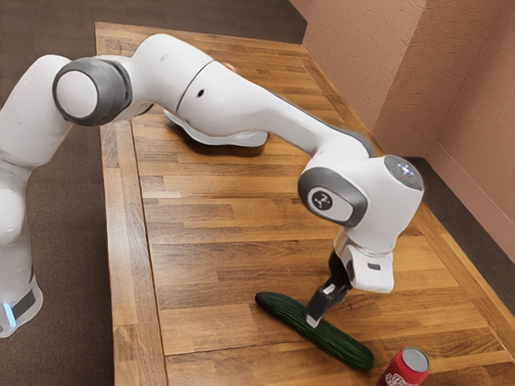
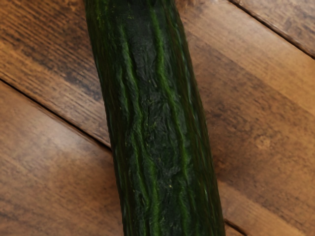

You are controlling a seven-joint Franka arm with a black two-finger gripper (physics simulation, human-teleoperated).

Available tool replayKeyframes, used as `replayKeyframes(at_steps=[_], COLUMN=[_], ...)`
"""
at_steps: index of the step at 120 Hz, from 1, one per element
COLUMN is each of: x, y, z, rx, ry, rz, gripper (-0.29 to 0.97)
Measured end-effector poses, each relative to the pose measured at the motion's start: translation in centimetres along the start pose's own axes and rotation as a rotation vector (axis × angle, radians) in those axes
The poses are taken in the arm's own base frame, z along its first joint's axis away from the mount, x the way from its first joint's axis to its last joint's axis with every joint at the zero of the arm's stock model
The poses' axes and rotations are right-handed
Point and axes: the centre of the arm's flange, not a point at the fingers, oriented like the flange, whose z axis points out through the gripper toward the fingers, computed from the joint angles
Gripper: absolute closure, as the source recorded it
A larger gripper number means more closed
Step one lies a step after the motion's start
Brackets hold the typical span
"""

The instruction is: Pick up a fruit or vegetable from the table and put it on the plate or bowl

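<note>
- Exterior view: hanging the gripper (image 1: 319, 310) low at the middle of the cucumber (image 1: 334, 341), with the arm reaching in from the exterior view's left.
- Lying flat on the wooden table (image 1: 225, 241), that cucumber, slanting toward the exterior view's right, where its end is lying just beside a red soda can (image 1: 405, 370).
- Not showing plainly how far apart the pincer is standing, nor whether anything is being gripped; cannot tell from this angle.
- Sitting well apart at the far side of the table, partly behind the arm, a white dish (image 1: 233, 138), probably the plate or bowl to be filled.
- Wrist view: looking straight down on the cucumber (image 2: 157, 128), its dark ribbed skin lying right under the hand and running across the table (image 2: 49, 172) planks.
- Judging the step in hand: settling the grasp on the cucumber, with nothing lifted yet.
- Calling next for a firm squeeze across the narrow width near the middle, then a level lift so the long body is not tipping, and a carry over to the white dish.
</note>
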Motion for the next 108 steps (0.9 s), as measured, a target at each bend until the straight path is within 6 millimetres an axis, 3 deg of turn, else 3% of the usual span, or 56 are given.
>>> replayKeyframes(at_steps=[39, 53, 61, 78, 93, 101, 108], x=[0.1, 0.0, 0.0, 0.0, -0.1, -1.1, -3.5], y=[-0.1, -0.1, -0.1, -0.1, -0.2, -0.1, 0.1], z=[4.6, 5.3, 5.3, 4.9, 4.5, 2.6, -0.7], rx=[-0.082, -0.097, -0.099, -0.087, -0.070, -0.022, 0.065], ry=[0.013, 0.016, 0.020, 0.026, 0.028, 0.030, 0.029], rz=[-0.026, -0.036, -0.039, -0.039, -0.047, -0.060, -0.090], gripper=[0.00, 0.00, 0.11, 0.38, 0.46, 0.48, 0.48])
